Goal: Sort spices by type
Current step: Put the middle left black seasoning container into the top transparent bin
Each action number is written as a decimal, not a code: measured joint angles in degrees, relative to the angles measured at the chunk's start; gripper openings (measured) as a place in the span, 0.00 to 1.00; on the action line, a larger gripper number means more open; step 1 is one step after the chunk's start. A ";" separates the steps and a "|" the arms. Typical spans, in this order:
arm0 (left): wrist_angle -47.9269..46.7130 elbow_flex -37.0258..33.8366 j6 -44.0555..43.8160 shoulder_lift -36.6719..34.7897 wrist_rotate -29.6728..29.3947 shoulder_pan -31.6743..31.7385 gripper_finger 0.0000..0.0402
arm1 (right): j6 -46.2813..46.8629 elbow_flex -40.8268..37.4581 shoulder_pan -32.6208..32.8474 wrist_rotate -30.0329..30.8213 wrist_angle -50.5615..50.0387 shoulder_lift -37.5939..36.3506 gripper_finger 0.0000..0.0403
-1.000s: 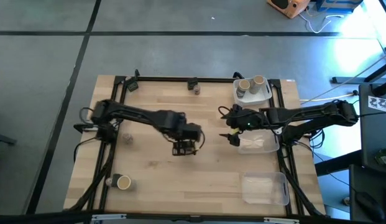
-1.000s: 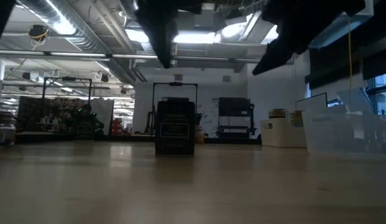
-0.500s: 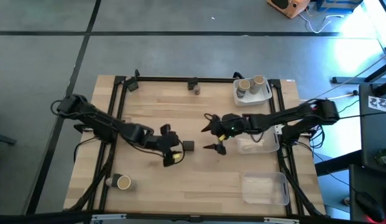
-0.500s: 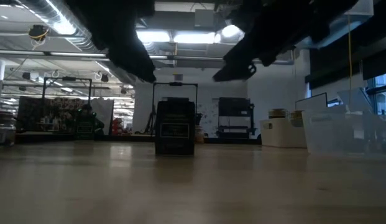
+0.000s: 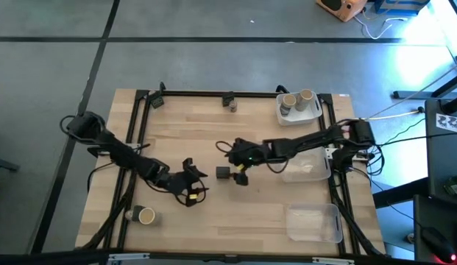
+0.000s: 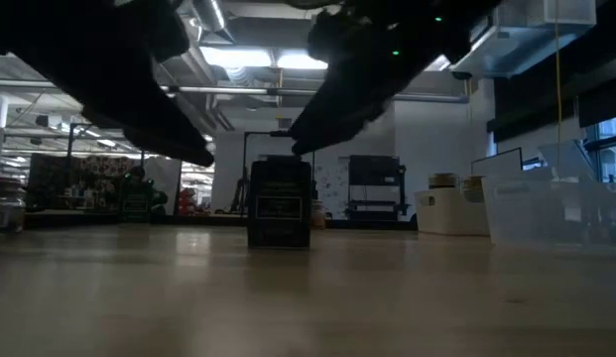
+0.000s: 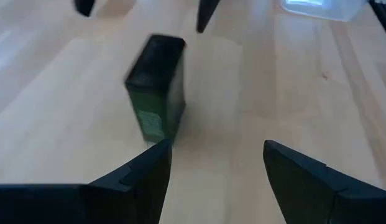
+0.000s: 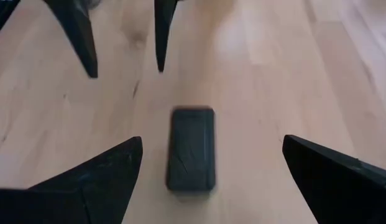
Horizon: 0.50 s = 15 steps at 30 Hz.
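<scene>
The dark grey blocky spice container (image 5: 223,173) stands upright on the bare wood near the middle of the table (image 5: 257,213), free of both grippers; in the low view it (image 6: 279,204) rises as a dark box with a label on its face. The right gripper (image 5: 238,168) reaches in low from the right, its arm stretched long across the table, and its fingers (image 8: 99,180) are spread wide with the container (image 8: 191,149) lying between and just ahead of them, not touched. The left gripper (image 5: 193,184) sits just beside the container on the other side, nearer the front edge, its arm bent back toward the left rail; its fingers (image 7: 303,180) are only part open, and the container (image 7: 155,87) stands ahead of them. Half a second ago the left gripper was right next to the container and the right gripper was farther to the right; since then the left has drawn back and the right has advanced up to it. Tan-topped jars (image 5: 296,99) sit in the white tray (image 5: 312,113) at the far right corner, and another jar (image 5: 146,216) stands by the front left.
</scene>
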 joint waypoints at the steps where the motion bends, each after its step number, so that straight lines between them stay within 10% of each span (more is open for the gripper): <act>1: -0.33 -0.01 -0.64 0.00 -0.01 -0.75 0.59 | 0.01 1.01 0.07 -0.12 0.26 1.21 0.96; 9: 0.09 0.00 -4.19 -0.02 0.02 -5.24 0.59 | 0.99 5.38 0.14 -0.82 0.41 7.77 0.93; 15: -0.06 0.02 -3.68 -0.02 0.04 -5.79 0.59 | 1.09 5.39 0.12 0.62 0.78 7.79 0.72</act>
